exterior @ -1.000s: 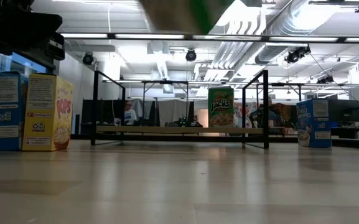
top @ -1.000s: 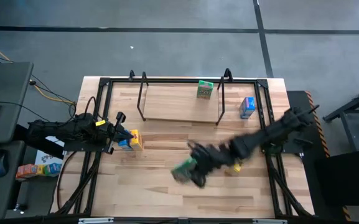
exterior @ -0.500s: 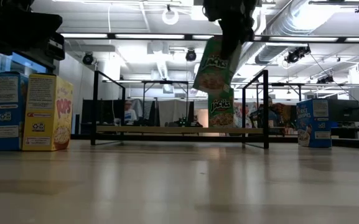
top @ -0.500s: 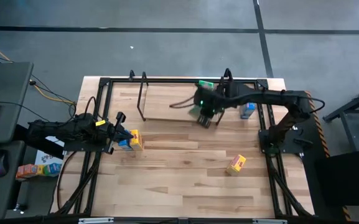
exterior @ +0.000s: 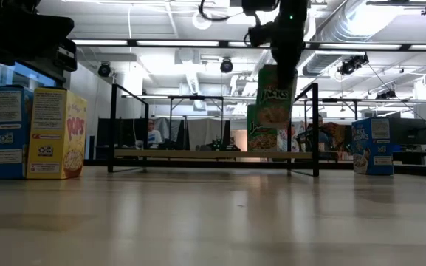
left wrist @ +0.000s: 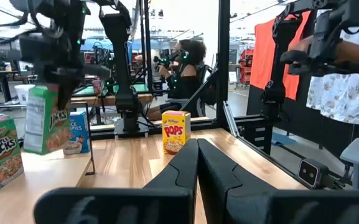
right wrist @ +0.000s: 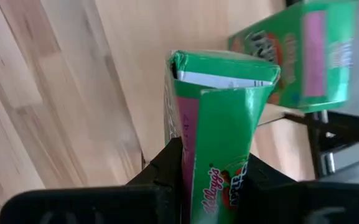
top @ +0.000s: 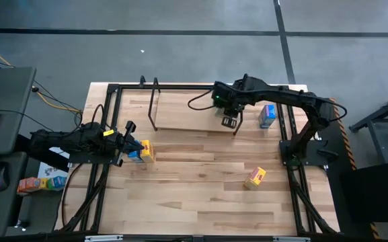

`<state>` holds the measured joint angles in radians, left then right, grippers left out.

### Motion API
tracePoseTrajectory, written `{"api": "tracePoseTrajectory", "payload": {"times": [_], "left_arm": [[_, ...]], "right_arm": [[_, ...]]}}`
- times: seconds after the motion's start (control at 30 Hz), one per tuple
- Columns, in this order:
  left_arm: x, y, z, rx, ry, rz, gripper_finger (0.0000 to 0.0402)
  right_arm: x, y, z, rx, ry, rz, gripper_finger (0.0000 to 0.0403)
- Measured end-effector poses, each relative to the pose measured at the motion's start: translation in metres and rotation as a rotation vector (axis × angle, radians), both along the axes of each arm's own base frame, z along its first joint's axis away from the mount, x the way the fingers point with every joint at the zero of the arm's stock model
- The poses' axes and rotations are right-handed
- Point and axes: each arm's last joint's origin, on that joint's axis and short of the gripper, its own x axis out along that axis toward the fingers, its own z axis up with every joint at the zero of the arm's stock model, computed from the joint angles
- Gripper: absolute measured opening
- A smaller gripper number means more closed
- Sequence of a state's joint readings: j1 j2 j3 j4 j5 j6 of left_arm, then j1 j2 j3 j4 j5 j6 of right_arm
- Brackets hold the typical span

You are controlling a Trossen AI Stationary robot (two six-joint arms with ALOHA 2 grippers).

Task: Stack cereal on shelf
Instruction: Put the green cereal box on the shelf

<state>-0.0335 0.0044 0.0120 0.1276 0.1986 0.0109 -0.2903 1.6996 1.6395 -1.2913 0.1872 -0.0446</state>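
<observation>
A: Start on the left. What is that arm doing?

B: The left tool [top: 128, 142] waits raised at the left edge of the counter [top: 180, 202], its fingers pressed together on nothing. Just beside it stand a blue box [exterior: 6, 133] and a yellow box [exterior: 55, 134], touching each other.

A: And the shelf?

B: The shelf [top: 187, 114] sits at the back of the counter. One green box [exterior: 260, 129] stands upright near the shelf's right end. I judge it to be on the board, though the right arm hides it from above.

A: So the right arm has the work.

B: Yes. The right tool [top: 228, 109] hangs over the right end of the shelf, clamped on a second green box [right wrist: 219, 134]. That held box [exterior: 275, 87] is in the air, slightly tilted, right by the standing one and overlapping its upper part in the low view.

A: How should it be set down?

B: I would level the box first, then lower it slowly and let go only once it is resting. Watch the black upright close by, and avoid knocking the standing box.

A: Anything further right?

B: Another blue box [top: 267, 115] stands just outside the shelf, and another yellow box [top: 255, 177] stands on the counter, well apart, not yet shelved.
</observation>
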Motion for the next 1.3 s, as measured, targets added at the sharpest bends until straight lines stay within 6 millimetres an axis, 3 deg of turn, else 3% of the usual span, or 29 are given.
{"api": "tracePoseTrajectory", "payload": {"times": [0.4, 0.83, 1.0, 1.3], "left_arm": [[0.000, 0.000, 0.000, 0.000, 0.000, 0.000, 0.0000], [0.000, 0.000, 0.000, 0.000, 0.000, 0.000, 0.0000], [0.000, 0.000, 0.000, 0.000, 0.000, 0.000, 0.0000], [0.000, 0.000, 0.000, 0.000, 0.003, 0.000, 0.0000]], "right_arm": [[0.023, -0.013, -0.033, -0.048, 0.107, 0.104, 0.0057], [0.027, -0.013, -0.037, -0.038, 0.103, 0.139, 0.0059], [0.033, -0.016, -0.049, -0.042, 0.148, 0.167, 0.0070], [0.036, -0.018, -0.050, -0.084, 0.145, 0.162, 0.0095]]}}
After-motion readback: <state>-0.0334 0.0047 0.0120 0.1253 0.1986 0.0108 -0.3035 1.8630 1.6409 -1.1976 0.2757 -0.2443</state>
